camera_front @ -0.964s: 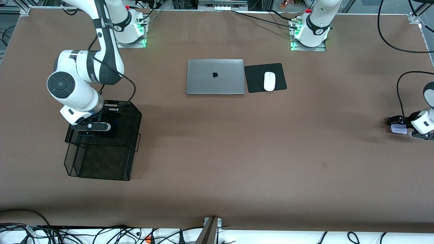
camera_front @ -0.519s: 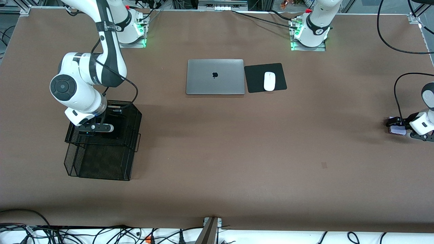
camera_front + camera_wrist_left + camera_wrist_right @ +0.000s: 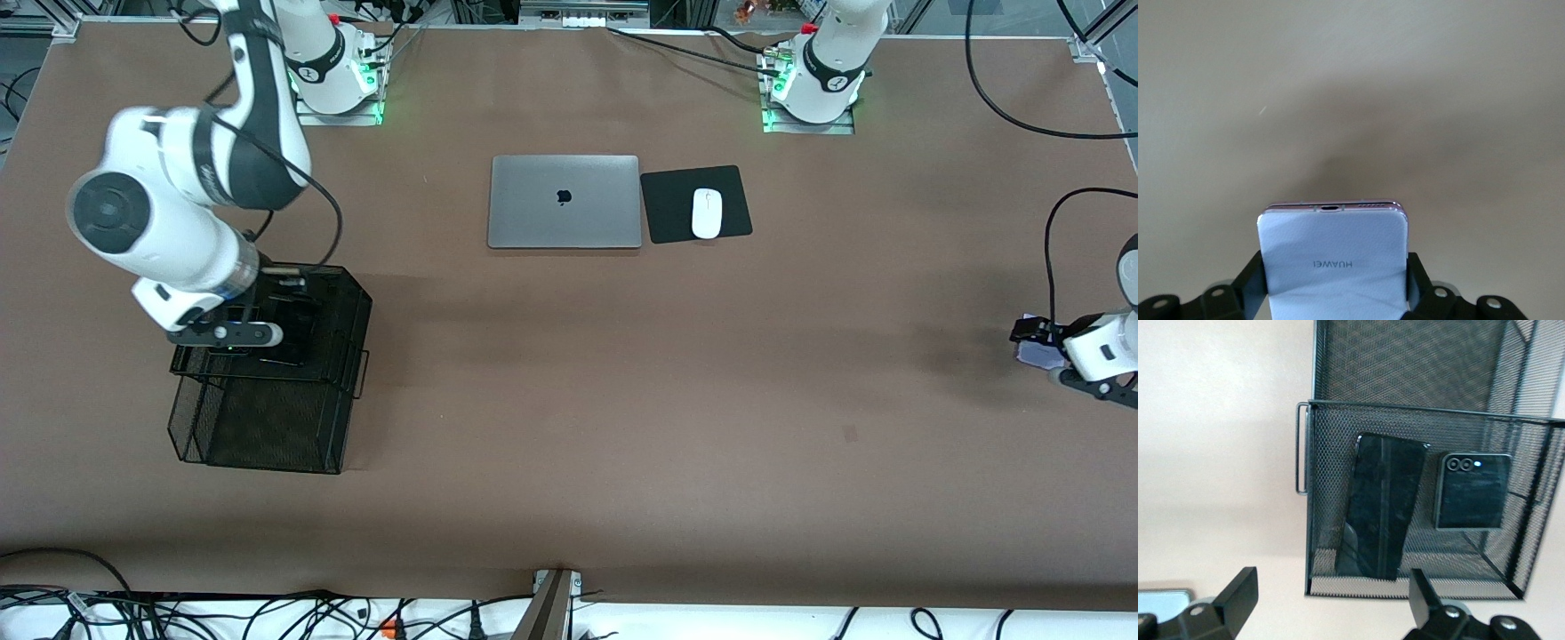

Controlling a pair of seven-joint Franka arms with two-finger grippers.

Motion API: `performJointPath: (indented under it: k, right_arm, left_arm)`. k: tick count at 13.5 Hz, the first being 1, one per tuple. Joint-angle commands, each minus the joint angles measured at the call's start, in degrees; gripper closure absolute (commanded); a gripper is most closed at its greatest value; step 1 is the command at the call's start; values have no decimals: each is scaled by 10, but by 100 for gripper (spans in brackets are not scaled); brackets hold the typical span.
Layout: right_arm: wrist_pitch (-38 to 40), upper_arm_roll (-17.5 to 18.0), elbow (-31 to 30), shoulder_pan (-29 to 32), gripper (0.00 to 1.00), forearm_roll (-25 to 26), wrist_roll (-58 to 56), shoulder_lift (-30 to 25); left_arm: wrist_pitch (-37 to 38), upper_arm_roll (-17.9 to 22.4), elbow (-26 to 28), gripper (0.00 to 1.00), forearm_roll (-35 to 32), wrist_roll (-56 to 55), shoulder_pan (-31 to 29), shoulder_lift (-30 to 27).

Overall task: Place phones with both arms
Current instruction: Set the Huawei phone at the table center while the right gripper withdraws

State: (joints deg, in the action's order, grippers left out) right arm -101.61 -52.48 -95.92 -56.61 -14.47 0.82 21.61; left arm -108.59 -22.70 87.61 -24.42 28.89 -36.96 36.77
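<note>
A pale lavender-white phone (image 3: 1333, 260) is clamped between the fingers of my left gripper (image 3: 1335, 283), well above the brown table at the left arm's end (image 3: 1034, 354). My right gripper (image 3: 1331, 597) hangs open and empty over the black mesh basket (image 3: 351, 293) at the right arm's end. In the basket's upper tray (image 3: 1418, 410) lie a long black slab phone (image 3: 1381, 507) and, beside it, a squarish black folded phone (image 3: 1471, 492) with two camera dots. From the front, the right arm's wrist (image 3: 257, 283) covers most of that tray.
A closed silver laptop (image 3: 564, 202) lies mid-table near the bases, with a black mouse pad (image 3: 667, 213) and a white mouse (image 3: 706, 213) beside it. Cables run along the table's front edge (image 3: 267, 613).
My right gripper has opened and risen away from the tray, leaving the long black phone in it. My left gripper has shut on the lavender phone and lifted it off the table.
</note>
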Motion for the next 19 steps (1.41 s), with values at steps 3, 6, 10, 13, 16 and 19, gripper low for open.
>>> performJointPath:
  k: [3, 6, 10, 13, 16, 19]
  right_arm:
    - [90, -36, 83, -1, 0, 3, -2, 0]
    - [90, -39, 84, -1, 0, 2, 30, -1]
    - [90, -43, 84, -1, 0, 2, 30, -1]
    - [89, -45, 84, -1, 0, 2, 31, -1]
    - [87, -45, 84, -1, 0, 1, 33, 0]
    - [88, -43, 84, -2, 0, 1, 35, 3]
  left_arm:
    - [66, -80, -12, 87, 94, -15, 71, -14]
    - [34, -81, -12, 88, 158, -127, 165, 6]
    - [-115, -80, -10, 89, 160, -338, 305, 49]
    - [-254, -74, -9, 89, 153, -524, 408, 95]
    - [-379, -70, -12, 89, 152, -612, 477, 150]
    - [-453, -35, -9, 72, 153, -629, 525, 173]
